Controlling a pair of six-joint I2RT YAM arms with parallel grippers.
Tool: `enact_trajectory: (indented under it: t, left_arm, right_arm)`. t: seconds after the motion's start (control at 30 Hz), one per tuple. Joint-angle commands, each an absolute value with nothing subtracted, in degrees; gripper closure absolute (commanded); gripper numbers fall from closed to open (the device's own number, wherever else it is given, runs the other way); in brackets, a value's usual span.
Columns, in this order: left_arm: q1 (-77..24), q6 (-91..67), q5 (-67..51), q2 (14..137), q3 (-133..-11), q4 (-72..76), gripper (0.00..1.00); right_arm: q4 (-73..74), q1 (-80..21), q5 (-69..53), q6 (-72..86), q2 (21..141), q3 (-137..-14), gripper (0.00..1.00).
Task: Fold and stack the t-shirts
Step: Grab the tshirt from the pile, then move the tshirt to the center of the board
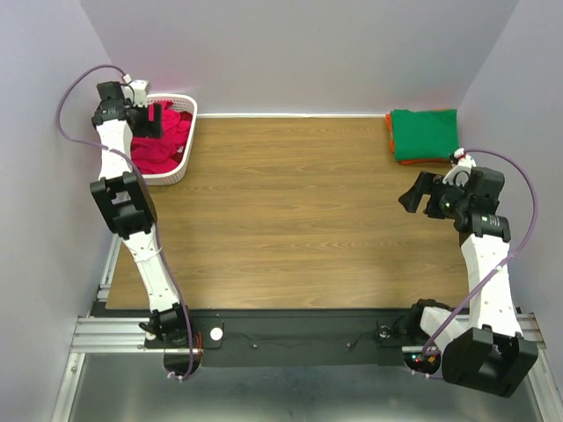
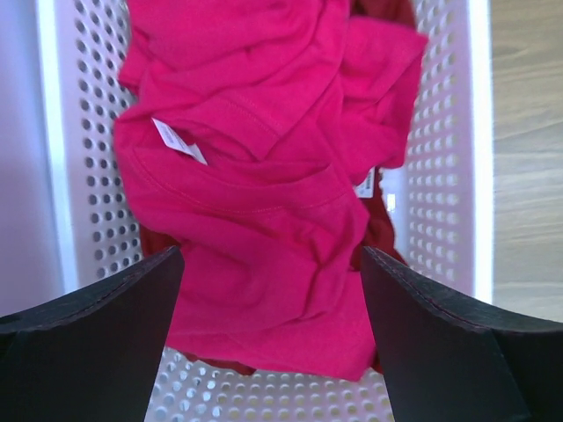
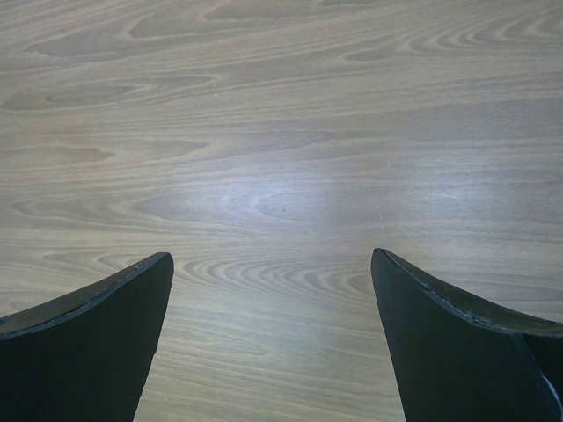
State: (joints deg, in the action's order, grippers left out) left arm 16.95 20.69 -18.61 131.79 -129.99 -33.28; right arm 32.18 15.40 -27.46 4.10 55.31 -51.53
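The left end effector [image 2: 271, 257] hangs with fingers spread directly above the bright pink-red t-shirt [image 2: 255, 220]. That shirt lies crumpled in the basket [image 2: 440, 176] over the darker crimson t-shirt [image 2: 385, 236]. The step in hand looks like fetching a shirt, so next it must lower and pinch a pink fold. The right end effector [image 3: 273, 259], also spread, faces bare desk [image 3: 281, 132], with the folded green t-shirt [image 1: 427, 134] near behind it.

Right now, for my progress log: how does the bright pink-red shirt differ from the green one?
The bright pink-red cloth t-shirt lies crumpled in the white lattice plastic basket; the green cloth t-shirt sits folded on the wooden table. The pink one covers a darker crimson shirt; the green one tops an orange shirt. Both are plain.
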Motion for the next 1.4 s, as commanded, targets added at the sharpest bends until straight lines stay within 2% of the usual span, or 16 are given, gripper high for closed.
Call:
enact_trajectory:
  t: [0.0, 0.17, 0.27, 0.3, 0.37, 0.4, 0.47, 0.5, 0.7, 0.93, 1.1, 1.37]
  left_arm:
    - [17.05, 22.94, -20.21, 134.38, -132.63, -32.25, 0.09]
    - [17.14, 22.41, -16.79, 138.59, -131.13, -30.94, 0.11]
    - [17.14, 21.89, -16.00, 140.27, -131.31, -31.02, 0.21]
    - [17.14, 21.54, -16.26, 140.53, -131.57, -31.37, 0.34]
    - [17.23, 21.01, -16.96, 140.54, -132.18, -31.81, 0.50]
    - [17.31, 20.66, -17.40, 140.36, -133.06, -32.16, 0.64]
    - [17.31, 19.51, -18.45, 138.61, -133.68, -32.34, 0.84]
    - [17.31, 19.16, -19.07, 137.73, -134.20, -32.26, 1.00]
    - [17.49, 16.88, -24.60, 125.90, -134.47, -31.12, 1.00]
    - [16.70, 8.98, -37.08, 111.63, -135.52, -25.58, 1.00]
    - [12.05, 3.44, -40.60, 104.87, -140.88, -23.39, 1.00]
    - [-5.60, -7.88, -42.10, 95.46, -141.59, -11.61, 1.00]
  right_arm:
    - [29.97, 15.64, -27.34, 3.69, 56.42, -50.89, 0.00]
    - [29.88, 15.56, -27.16, 3.51, 57.83, -50.71, 0.00]
    - [29.97, 15.64, -26.81, 3.16, 58.45, -50.45, 0.00]
    - [29.97, 15.64, -26.72, 3.08, 58.53, -50.45, 0.00]
    - [29.88, 15.64, -26.54, 2.99, 58.62, -50.36, 0.00]
    - [29.88, 15.64, -26.46, 2.99, 58.62, -50.36, 0.00]
    - [29.88, 15.64, -26.54, 2.90, 58.54, -50.36, 0.00]
    - [29.88, 15.64, -26.72, 2.81, 58.54, -50.19, 0.00]
    - [29.88, 15.64, -26.72, 2.81, 56.87, -50.19, 0.00]
    - [29.79, 15.64, -26.37, 3.16, 53.53, -50.19, 0.00]
    - [29.79, 15.64, -26.19, 4.04, 52.47, -50.62, 0.00]
    - [29.80, 15.64, -26.37, 4.31, 51.07, -50.89, 0.00]
